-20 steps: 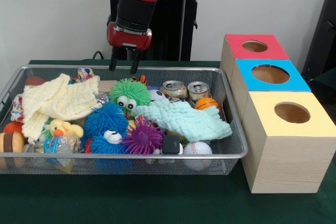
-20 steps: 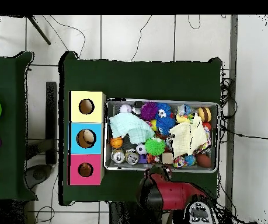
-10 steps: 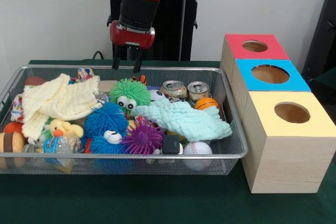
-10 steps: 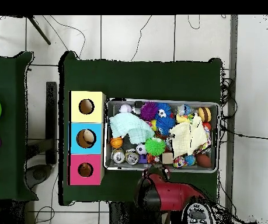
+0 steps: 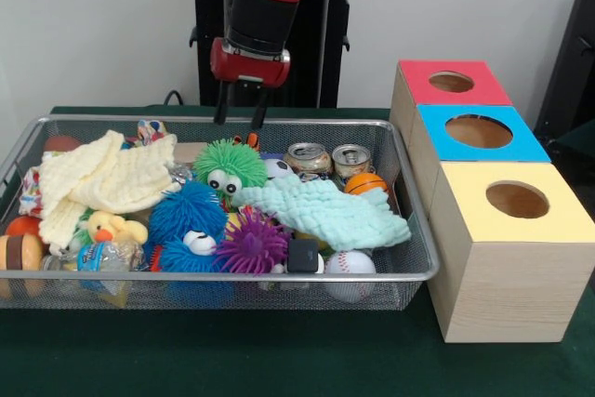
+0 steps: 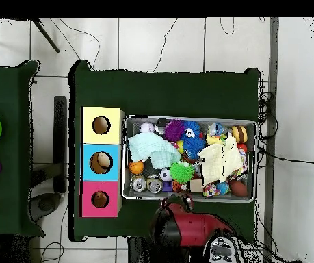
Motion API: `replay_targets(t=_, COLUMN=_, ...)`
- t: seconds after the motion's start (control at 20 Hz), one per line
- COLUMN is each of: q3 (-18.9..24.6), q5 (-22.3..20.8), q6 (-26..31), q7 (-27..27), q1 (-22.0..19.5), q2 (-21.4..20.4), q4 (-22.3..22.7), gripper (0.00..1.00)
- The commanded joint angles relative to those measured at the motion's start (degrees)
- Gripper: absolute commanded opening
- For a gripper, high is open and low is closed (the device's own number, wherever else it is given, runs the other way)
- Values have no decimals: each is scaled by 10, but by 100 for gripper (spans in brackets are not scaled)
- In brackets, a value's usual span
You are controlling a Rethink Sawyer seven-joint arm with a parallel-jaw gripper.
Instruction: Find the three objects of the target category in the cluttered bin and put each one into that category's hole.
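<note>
The silver wire-mesh bin (image 5: 232, 276) is full of toys; it also shows in the overhead view (image 6: 189, 199). A yellow plush duck (image 5: 110, 227) lies near its front left. An orange striped plush (image 5: 249, 140) peeks out behind the green fuzzy ball, mostly hidden. No third plush animal shows. My gripper (image 5: 240, 123) is open and empty, hanging above the bin's far rim, just above that orange plush. In the overhead view the gripper (image 6: 178, 200) sits at the bin's near edge. The red-faced box's hole (image 5: 451, 82) (image 6: 100, 199) stands to the right of the bin.
The blue-faced box (image 5: 479, 131) and the yellow-faced box (image 5: 517, 199) stand in a row with the red one. The bin also holds green (image 5: 228, 165), blue (image 5: 189, 216) and purple (image 5: 253, 241) fuzzy balls, a mint cloth (image 5: 325, 211), a yellow cloth (image 5: 102, 178), two cans (image 5: 310, 157) and a baseball (image 5: 350, 263).
My gripper has moved to the right along the bin's far rim in the front view, staying open and at about the same height. Nothing in the bin has moved.
</note>
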Motion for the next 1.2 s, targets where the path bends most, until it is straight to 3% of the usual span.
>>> replay_targets(t=0.05, q3=68, q5=39, q6=66, q7=105, q1=8, q2=11, q4=18, gripper=100)
replay_targets(t=0.75, q3=106, q5=10, q6=-12, q7=92, q1=-39, q2=91, q4=-13, gripper=100)
replay_targets(t=1.2, q3=114, q5=7, q6=-23, q7=83, q1=-44, q2=116, q4=-36, gripper=100)
